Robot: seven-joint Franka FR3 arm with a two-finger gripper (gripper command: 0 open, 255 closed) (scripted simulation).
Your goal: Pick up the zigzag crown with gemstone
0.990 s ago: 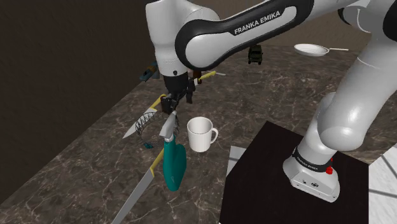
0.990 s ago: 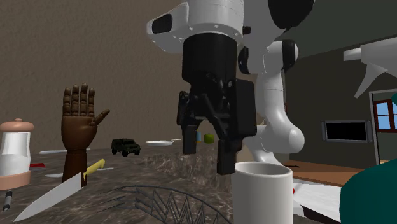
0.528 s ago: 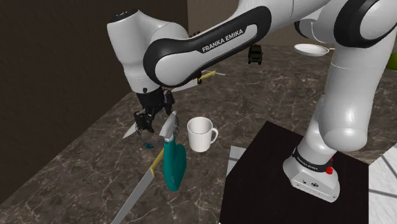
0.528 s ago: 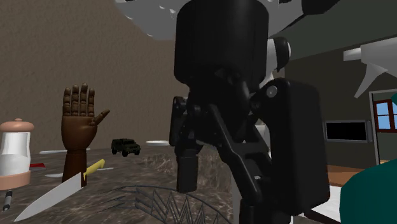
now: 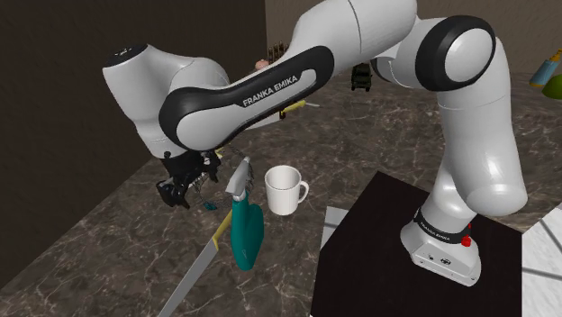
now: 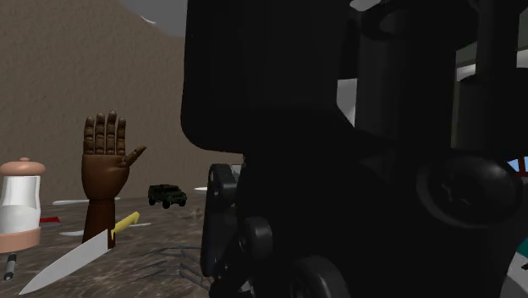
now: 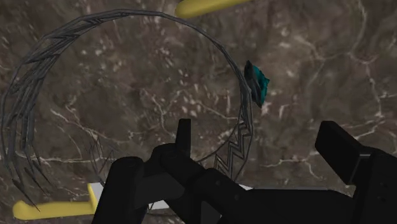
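Observation:
The crown (image 7: 232,153) is a thin dark wire ring with zigzag sides, lying flat on the dark marble counter (image 7: 159,76). A teal gemstone (image 7: 257,81) sits on its rim. My gripper (image 7: 264,149) is open and low over the crown. The rim section just below the gem runs between the two black fingers (image 7: 343,156), and neither finger touches it. In the shoulder view the gripper (image 5: 173,194) hangs just above the counter, and the arm hides most of the crown. The teal gem (image 5: 209,205) shows beside it.
A teal spray bottle (image 5: 243,225) and a white mug (image 5: 286,189) lie close on the shoulder view's right of the gripper. A long knife (image 5: 203,261) lies in front. A yellow-handled knife (image 6: 76,254), a wooden hand (image 6: 106,173), a jar (image 6: 21,203) and a toy jeep (image 6: 167,195) stand farther back.
The arm has swung toward the shoulder view's left and come down, bringing the gripper low over the crown. The fingers have stayed open, and nothing on the counter has moved.

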